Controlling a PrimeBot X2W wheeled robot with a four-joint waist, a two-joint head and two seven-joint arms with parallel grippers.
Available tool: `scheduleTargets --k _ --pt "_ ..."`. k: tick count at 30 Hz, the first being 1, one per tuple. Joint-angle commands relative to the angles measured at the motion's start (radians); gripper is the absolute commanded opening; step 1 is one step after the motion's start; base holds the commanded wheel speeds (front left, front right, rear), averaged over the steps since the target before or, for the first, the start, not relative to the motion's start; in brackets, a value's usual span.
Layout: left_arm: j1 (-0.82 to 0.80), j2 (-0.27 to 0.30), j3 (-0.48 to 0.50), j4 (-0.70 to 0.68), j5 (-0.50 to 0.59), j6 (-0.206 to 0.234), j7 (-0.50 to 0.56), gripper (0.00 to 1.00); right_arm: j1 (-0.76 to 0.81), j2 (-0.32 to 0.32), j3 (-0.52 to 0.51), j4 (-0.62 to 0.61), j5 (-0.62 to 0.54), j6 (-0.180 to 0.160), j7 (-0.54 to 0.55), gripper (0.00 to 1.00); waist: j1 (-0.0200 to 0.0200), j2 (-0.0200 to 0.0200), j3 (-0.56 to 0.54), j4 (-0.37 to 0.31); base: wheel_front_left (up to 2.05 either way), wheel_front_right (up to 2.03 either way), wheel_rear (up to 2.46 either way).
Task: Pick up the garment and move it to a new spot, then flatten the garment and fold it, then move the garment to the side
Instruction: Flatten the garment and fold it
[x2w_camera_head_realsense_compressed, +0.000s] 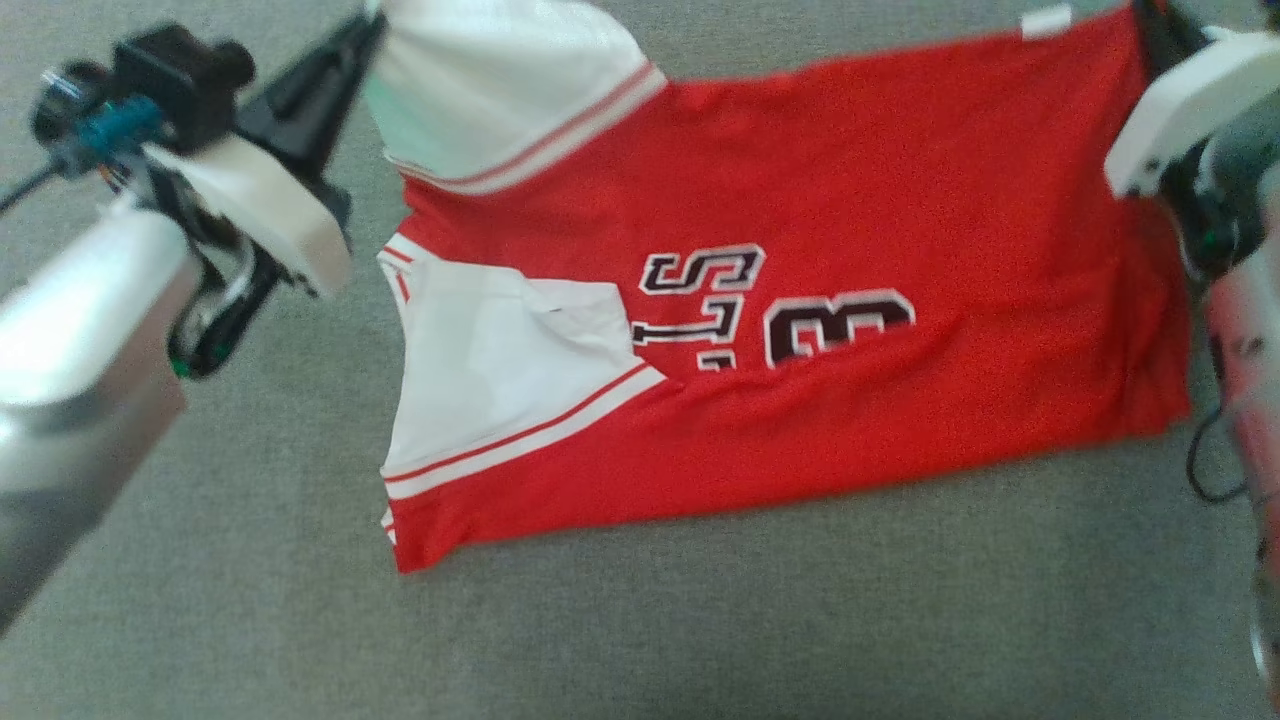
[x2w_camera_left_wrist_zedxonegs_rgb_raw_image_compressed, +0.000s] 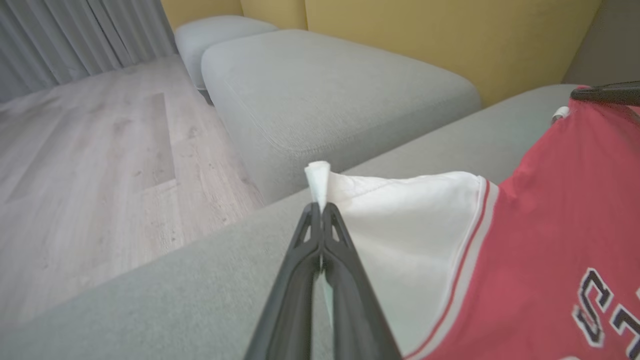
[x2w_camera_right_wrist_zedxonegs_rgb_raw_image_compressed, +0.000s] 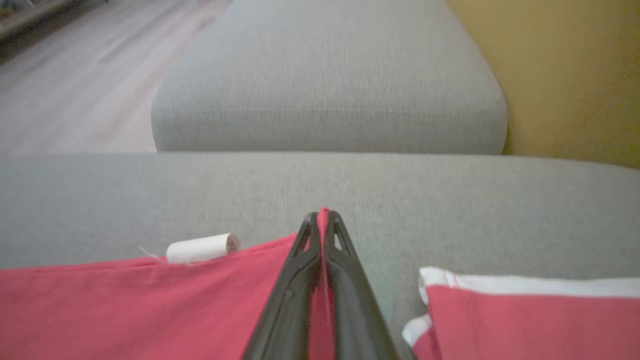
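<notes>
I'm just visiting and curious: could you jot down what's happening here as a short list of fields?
Garment: red and white fabric jersey, mostly spread out, black lettering up
Surface: grey upholstered cushion
Left claw: shut on edge of white sleeve
Right claw: shut on a red edge
Label: small white tag at the red edge

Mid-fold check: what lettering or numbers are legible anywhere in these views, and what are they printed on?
"S" "L": dark, white-edged letters on the red jersey, lying sideways in the head view; anything further is lost in a fold.
"3" or "8": large numeral beside them, partly folded under; cannot tell which.
White tag at the jersey's edge: any print is too small to read.
</notes>
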Motion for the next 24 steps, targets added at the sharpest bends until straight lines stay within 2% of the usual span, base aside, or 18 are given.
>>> scheduleTargets --k 1,5,13,19,24 --pt "-0.076 0.05 0.065 -0.002 0.012 0.015 -0.013 0.0 -0.051 0.007 0.01 -0.049 0.025 -0.001 -0.027 0.0 0.0 0.0 0.001 -0.009 0.0 0.0 0.0" --pt "-0.149 0.041 0.097 0.068 0.034 0.038 -0.054 0.0 -0.114 0.008 0.016 -0.083 0.084 -0.001 -0.084 0.0 0.0 0.0 0.01 -0.032 0.0 0.0 0.0" --pt "-0.252 0.002 0.127 0.209 0.08 0.058 -0.139 0.0 -0.192 0.023 0.018 -0.073 0.098 -0.001 -0.177 0.0 0.0 0.0 0.022 -0.057 0.0 0.0 0.0" --pt "-0.254 -0.049 0.109 0.312 0.094 0.014 -0.165 0.0 -0.183 0.026 0.056 -0.012 0.114 -0.001 -0.184 0.0 0.0 0.0 0.007 -0.05 0.0 0.0 0.0" --pt "-0.194 -0.066 0.074 0.353 0.094 -0.02 -0.169 0.0 -0.127 0.006 0.129 0.022 0.165 -0.001 -0.152 0.0 0.0 0.0 -0.027 -0.036 0.0 0.0 0.0"
